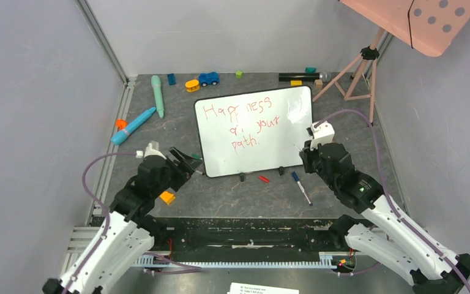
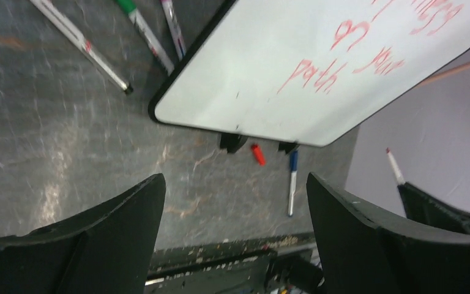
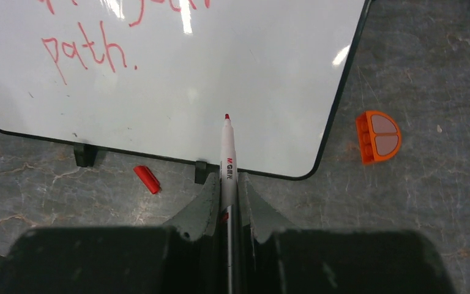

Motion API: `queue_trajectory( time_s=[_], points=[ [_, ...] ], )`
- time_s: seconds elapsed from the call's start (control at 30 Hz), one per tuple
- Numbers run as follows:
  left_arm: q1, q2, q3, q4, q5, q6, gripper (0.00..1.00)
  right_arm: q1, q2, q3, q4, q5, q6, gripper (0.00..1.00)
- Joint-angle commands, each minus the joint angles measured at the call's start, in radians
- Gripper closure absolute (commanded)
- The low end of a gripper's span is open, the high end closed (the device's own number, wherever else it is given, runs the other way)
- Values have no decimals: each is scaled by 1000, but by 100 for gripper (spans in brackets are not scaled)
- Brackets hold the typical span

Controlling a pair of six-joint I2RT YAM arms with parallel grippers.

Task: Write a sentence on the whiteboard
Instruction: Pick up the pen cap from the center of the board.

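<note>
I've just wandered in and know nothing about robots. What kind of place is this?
Probably a robotics lab test cell: a left arm and right arm bolted to a walled-in table, with a whiteboard, loose markers and a toy car laid out as props.

whiteboard [image 1: 275, 131]: glossy white, black rim | sentence [image 1: 238, 125]: red

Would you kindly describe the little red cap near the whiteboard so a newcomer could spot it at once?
Find the large glossy white whiteboard with red handwriting. Two small black feet sit along its near edge, and the short red plastic cap lies between them. Unlike the long white marker with a blue cap beside it, it is stubby and wholly red.
</note>
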Motion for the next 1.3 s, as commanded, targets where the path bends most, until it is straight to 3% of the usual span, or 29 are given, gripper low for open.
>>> queue_trajectory(
  time_s=[0.0,0.27,0.37,0.5,0.67,0.83,1.0,1.1,1.17,1.27],
  points=[
    [-253,88,70,-40,-282,-170,10,-4,-41,-35,-13,81,63,100],
    [-737,436,195,0,-659,-432,13,-4,-116,-40,-64,219,74,100],
    [-840,595,258,7,-746,-529,18,-3,-206,-47,-40,237,83,100],
    [-864,823,385,19,-744,-574,23,-3,-296,-71,-1,244,84,100],
    [-867,1059,547,28,-728,-588,30,-2,-262,-36,-53,272,66,100],
    [-868,1245,709,-113,-709,-694,42,-3,-286,-25,-42,281,60,100],
    [-868,1364,816,-234,-711,-761,43,-3,-294,-28,-29,277,54,100],
    [-867,1391,833,-251,-729,-789,50,-3,-295,-28,-29,279,57,100],
    [-868,1405,842,-299,-744,-835,62,-3,-308,-29,-26,281,57,100],
    [-867,1425,846,-315,-768,-858,64,-2,-326,-35,-17,286,56,100]
  ],
)
